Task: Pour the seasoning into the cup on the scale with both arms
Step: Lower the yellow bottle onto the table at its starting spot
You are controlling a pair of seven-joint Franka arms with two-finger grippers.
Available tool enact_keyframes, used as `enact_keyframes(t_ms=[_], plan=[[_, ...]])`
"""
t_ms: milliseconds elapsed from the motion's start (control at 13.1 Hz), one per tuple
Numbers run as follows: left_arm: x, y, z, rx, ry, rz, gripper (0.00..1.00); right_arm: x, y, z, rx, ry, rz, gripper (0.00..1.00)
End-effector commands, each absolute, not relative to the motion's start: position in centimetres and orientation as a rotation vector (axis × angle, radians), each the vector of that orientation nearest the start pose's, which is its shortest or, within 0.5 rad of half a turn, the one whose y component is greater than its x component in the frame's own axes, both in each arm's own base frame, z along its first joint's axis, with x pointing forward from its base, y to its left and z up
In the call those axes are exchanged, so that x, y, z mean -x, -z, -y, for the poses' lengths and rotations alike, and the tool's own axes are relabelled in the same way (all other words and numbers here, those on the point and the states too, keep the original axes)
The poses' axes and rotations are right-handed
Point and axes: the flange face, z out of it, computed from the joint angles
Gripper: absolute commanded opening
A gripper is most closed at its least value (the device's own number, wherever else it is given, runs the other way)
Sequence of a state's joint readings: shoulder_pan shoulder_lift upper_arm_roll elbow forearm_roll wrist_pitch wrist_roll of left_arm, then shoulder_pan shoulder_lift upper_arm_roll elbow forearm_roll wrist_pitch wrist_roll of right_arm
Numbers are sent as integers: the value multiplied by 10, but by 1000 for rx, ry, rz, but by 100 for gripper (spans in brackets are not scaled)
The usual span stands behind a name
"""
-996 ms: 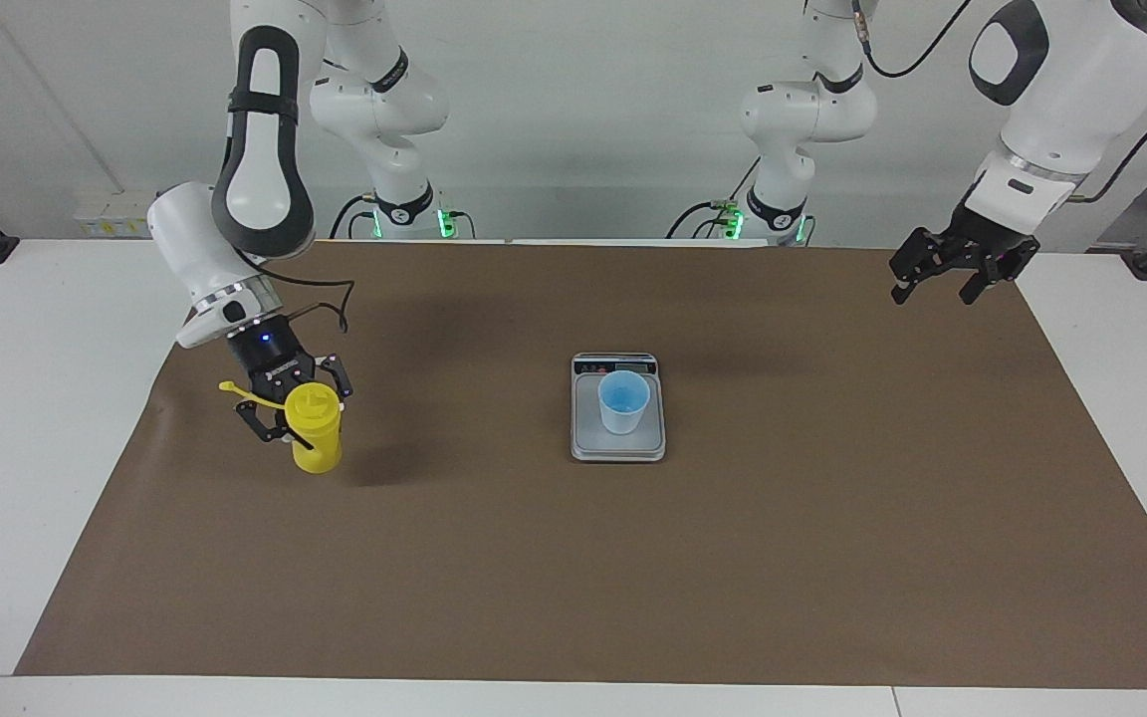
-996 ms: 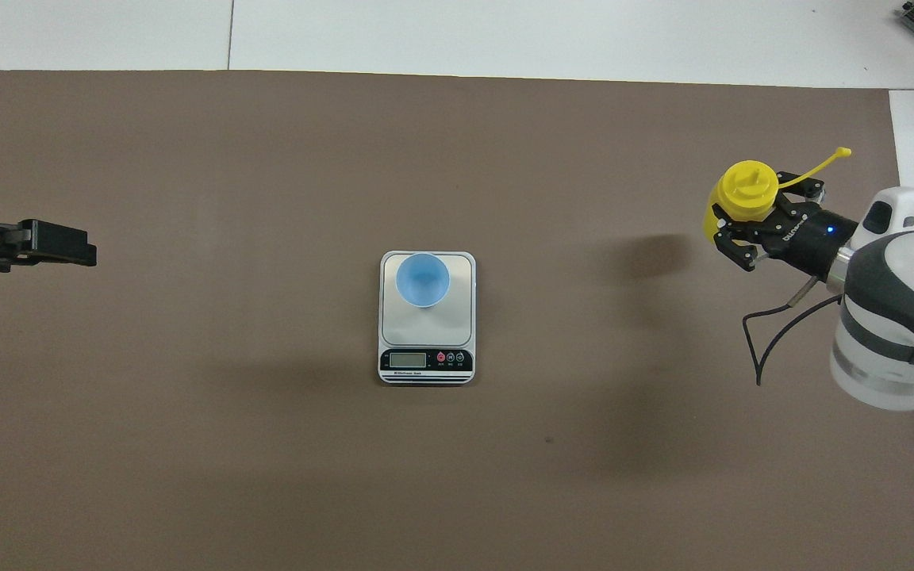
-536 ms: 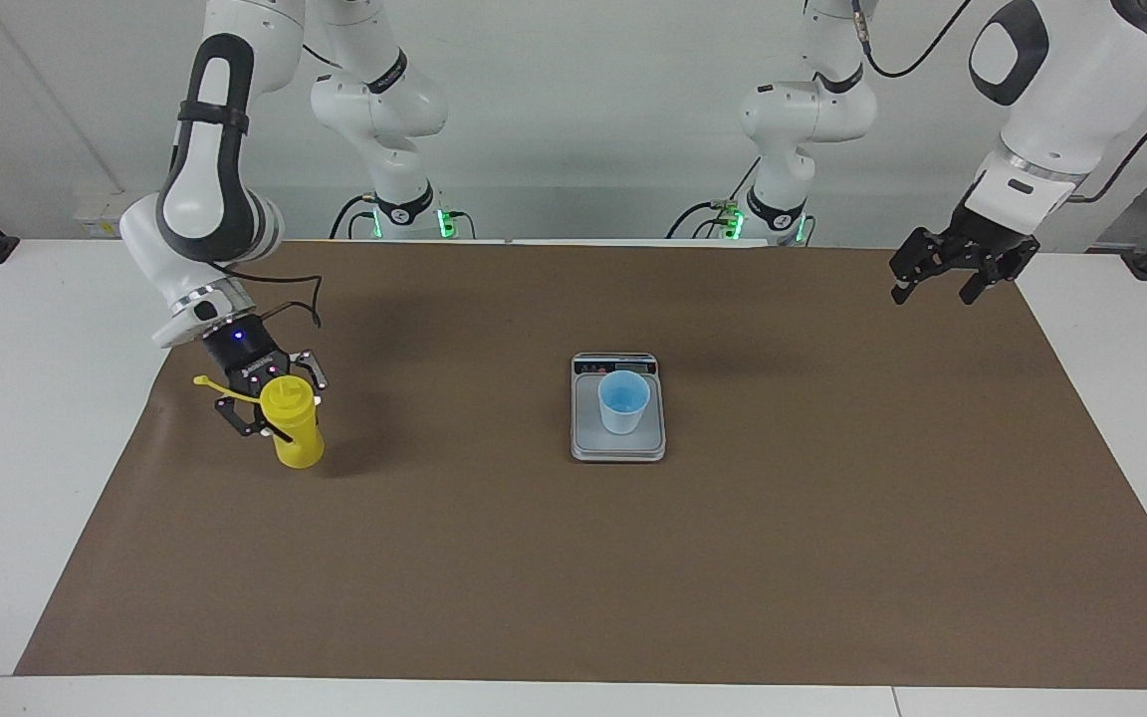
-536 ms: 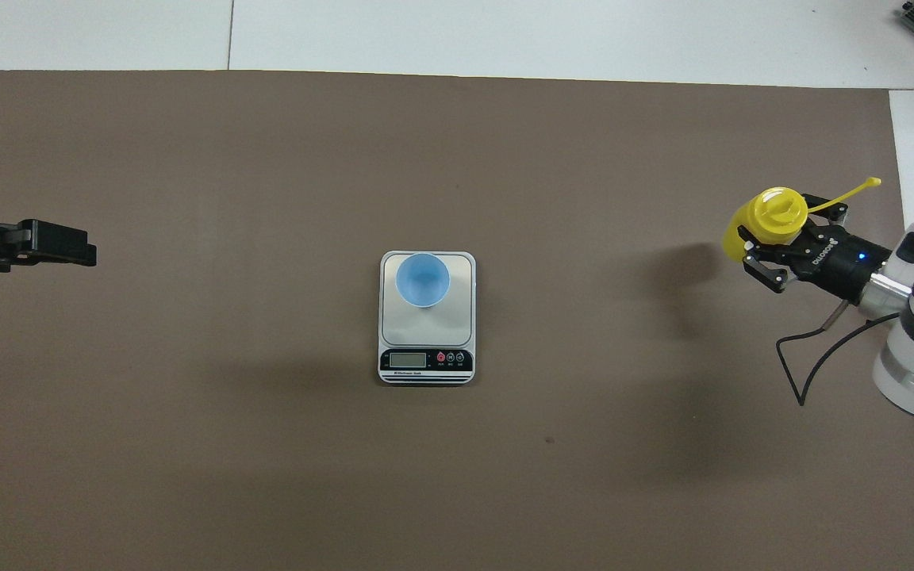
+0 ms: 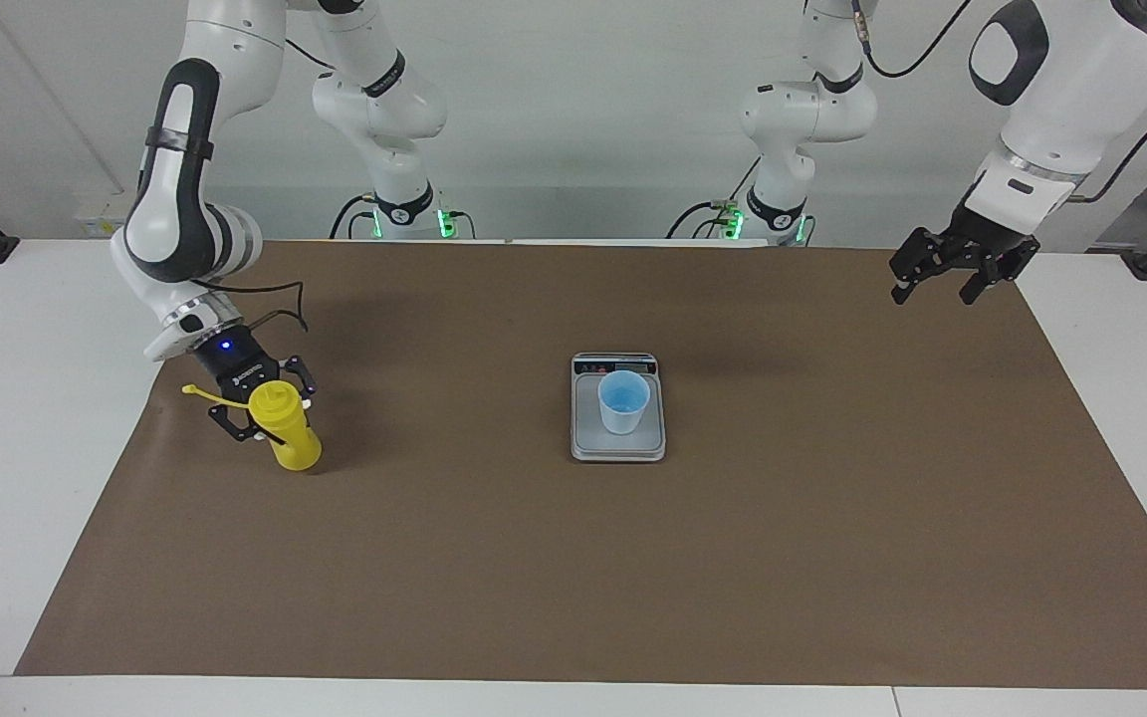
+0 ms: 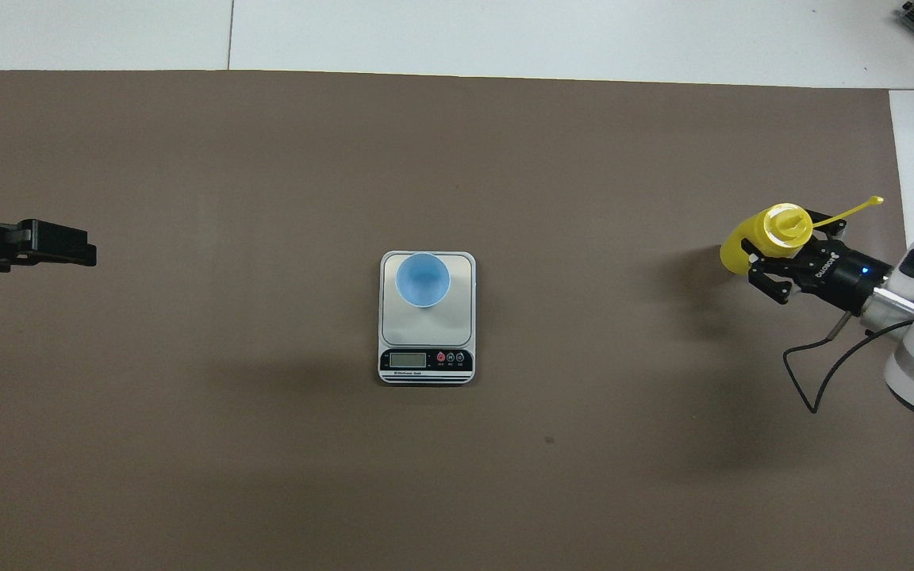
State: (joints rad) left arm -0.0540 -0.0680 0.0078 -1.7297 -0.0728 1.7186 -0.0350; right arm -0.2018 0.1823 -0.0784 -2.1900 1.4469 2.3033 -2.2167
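The yellow seasoning bottle (image 5: 292, 440) stands tilted near the right arm's end of the brown mat, its base down at the mat. My right gripper (image 5: 262, 414) is shut on the bottle's upper body just under the cap, and the thin strap sticks out sideways. In the overhead view the bottle (image 6: 749, 239) shows with that gripper (image 6: 776, 258) around it. The light blue cup (image 5: 623, 401) stands upright on the grey scale (image 5: 618, 450) at mid table, seen from above as cup (image 6: 423, 279) on scale (image 6: 425, 333). My left gripper (image 5: 935, 287) hangs open and empty over the mat's corner at the left arm's end, well away from the scale.
The brown mat (image 5: 573, 558) covers most of the white table (image 5: 26, 398). The scale's display strip (image 6: 426, 360) faces the robots. Nothing else lies on the mat.
My right arm has carried the bottle away from the scale toward its own end of the table and lowered it to the mat. The left arm has not moved.
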Motion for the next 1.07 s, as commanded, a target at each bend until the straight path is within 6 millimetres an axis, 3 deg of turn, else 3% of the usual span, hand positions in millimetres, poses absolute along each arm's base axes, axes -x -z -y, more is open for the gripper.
enact_keyframes(t_ms=[0, 153, 230, 306, 460, 996], plan=[[-541, -599, 29, 3224, 76, 13, 100, -542, -301, 142, 2242, 1305, 1010, 20], [-541, -599, 30, 3224, 76, 10, 100, -542, -293, 143, 2225, 1325, 1020, 21], [-541, -600, 29, 3224, 79, 13, 100, -542, -293, 143, 2220, 1328, 1019, 27], [-541, -599, 30, 3222, 76, 10, 100, -543, -294, 142, 2216, 1330, 1020, 44], [-541, -599, 29, 3222, 76, 13, 100, -543, -296, 147, 2214, 1339, 1015, 99], [-541, -599, 29, 3222, 76, 13, 100, -539, -305, 153, 2228, 1334, 1052, 100]])
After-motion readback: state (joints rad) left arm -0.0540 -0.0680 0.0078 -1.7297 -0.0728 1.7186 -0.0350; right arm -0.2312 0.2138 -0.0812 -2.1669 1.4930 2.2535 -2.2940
